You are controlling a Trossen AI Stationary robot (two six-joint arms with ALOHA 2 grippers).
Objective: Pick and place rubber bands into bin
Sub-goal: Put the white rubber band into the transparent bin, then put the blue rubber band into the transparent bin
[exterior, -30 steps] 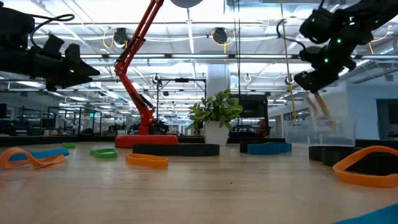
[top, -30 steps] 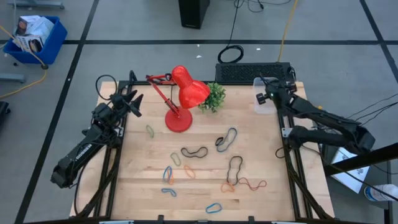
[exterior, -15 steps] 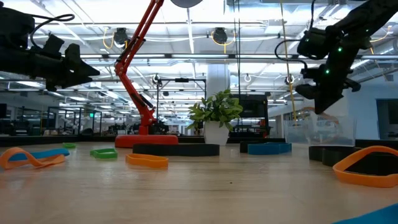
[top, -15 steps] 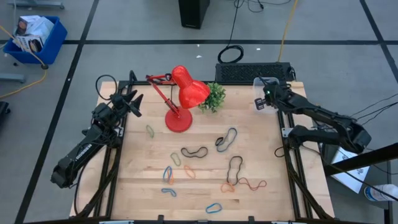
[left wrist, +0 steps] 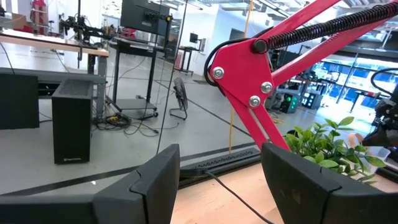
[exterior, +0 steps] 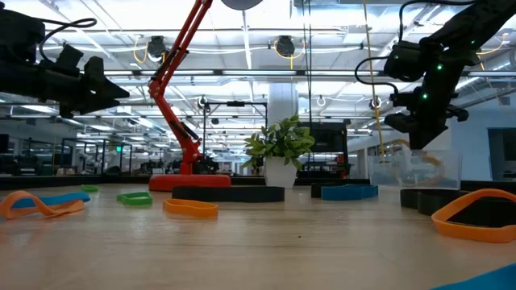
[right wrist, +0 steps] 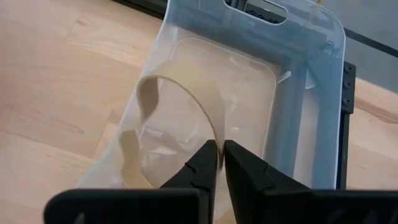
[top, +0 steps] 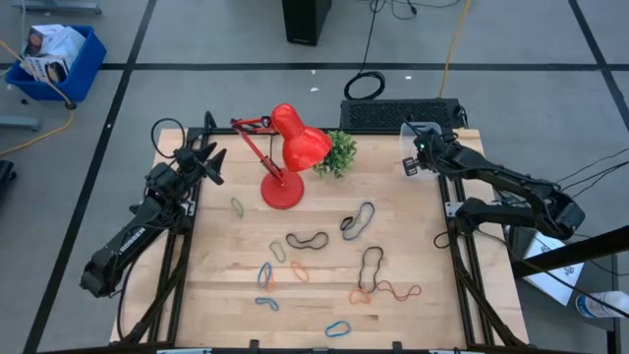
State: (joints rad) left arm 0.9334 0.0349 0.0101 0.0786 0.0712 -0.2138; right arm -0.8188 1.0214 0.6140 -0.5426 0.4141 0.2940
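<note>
Right gripper (right wrist: 221, 163) over clear bin (right wrist: 311, 93), fingers pinched on tan rubber band (right wrist: 186, 93); left gripper (left wrist: 217, 180) (idle, table's left edge) stood open

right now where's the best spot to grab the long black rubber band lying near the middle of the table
Probably at one rounded end of the black rubber band, coming straight down from above. It lies flat on the wooden table as a long wavy loop, with bare wood around its ends. The two strands run close together, so one pinch across them could catch both. The open left gripper waits nearer.
</note>
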